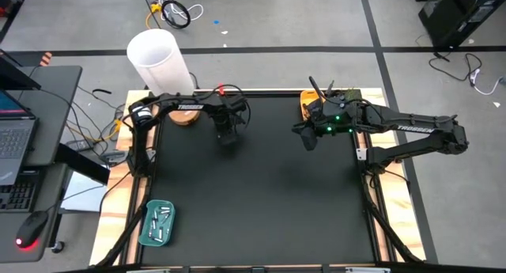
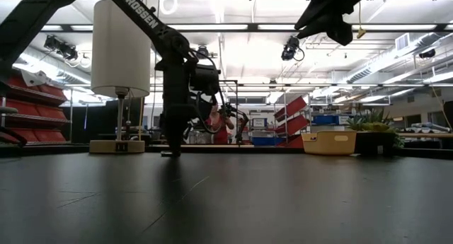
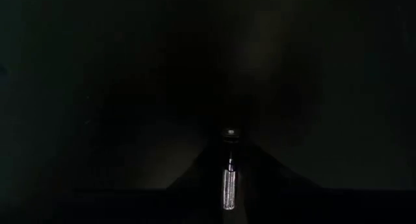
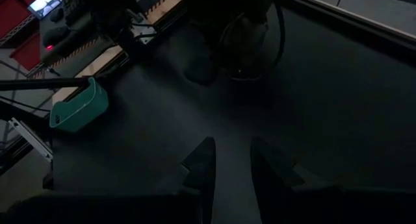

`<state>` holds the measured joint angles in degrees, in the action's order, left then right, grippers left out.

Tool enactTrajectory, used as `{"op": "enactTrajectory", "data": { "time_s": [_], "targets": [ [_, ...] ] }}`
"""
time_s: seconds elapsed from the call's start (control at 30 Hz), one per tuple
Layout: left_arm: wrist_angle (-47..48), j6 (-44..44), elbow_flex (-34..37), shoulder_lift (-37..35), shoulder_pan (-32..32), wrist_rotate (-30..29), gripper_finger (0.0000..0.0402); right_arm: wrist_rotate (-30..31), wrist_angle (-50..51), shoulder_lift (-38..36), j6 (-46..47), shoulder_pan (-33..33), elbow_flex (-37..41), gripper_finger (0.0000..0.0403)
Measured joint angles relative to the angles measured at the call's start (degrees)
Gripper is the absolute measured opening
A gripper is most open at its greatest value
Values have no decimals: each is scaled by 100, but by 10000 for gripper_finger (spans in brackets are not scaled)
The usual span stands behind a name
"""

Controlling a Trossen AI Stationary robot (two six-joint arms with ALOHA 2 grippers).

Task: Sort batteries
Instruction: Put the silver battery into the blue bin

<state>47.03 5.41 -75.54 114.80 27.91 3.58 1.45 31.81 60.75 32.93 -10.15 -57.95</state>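
The teal tray (image 1: 156, 224) sits at the near left corner of the black table (image 1: 261, 194) and holds a cluster of small pale batteries (image 1: 160, 221) (their count is too fine to make out from above); it also shows from the right wrist view as a teal tub (image 4: 79, 107), its contents hidden there. A yellow tray (image 2: 329, 142) stands at the far right edge of the table, partly covered by the right arm in the high view, and what lies in it cannot be seen. The left gripper (image 1: 228, 138) is down at the table surface near the far left-centre, fingers drawn nearly together, and its wrist view shows a thin silvery object (image 3: 229, 185) lying lengthwise between the fingertips, apparently pinched. The right gripper (image 4: 229, 169) hangs above the table near the yellow tray, its fingers parted with nothing between them.
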Motion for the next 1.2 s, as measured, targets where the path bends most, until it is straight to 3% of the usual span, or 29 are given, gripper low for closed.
{"op": "enactTrajectory", "data": {
  "time_s": [0.1, 0.23, 0.4, 0.63, 0.8, 0.93, 1.07, 1.2],
  "targets": [
    [-23, -14, -111, -115, -20, -172, 33, 0, 2, 0, -11, 0, 0, 84],
    [-820, -223, -230, -372, -4, -246, 33, -2, 3, -1, -49, 0, 0, 84],
    [-1183, -795, -216, -674, 60, 87, 33, -50, 17, -2, -50, 6, 0, 84],
    [-1309, -1730, -236, -1690, -356, 150, 33, -156, 31, -2, -250, 7, 0, 84],
    [-904, -2434, -52, -2761, -1291, -440, 33, -182, 33, -2, -583, -7, 0, 84],
    [-676, -3501, 442, -3510, -2363, -846, 33, -216, 33, -2, -928, -15, 0, 84],
    [-650, -5467, 1175, -4171, -3688, -1001, 33, -216, 31, -2, -1288, -22, 0, 84],
    [-404, -7942, 1712, -4544, -5274, -1660, 33, -331, 13, -2, -1499, -69, 0, 84]
  ]
}}
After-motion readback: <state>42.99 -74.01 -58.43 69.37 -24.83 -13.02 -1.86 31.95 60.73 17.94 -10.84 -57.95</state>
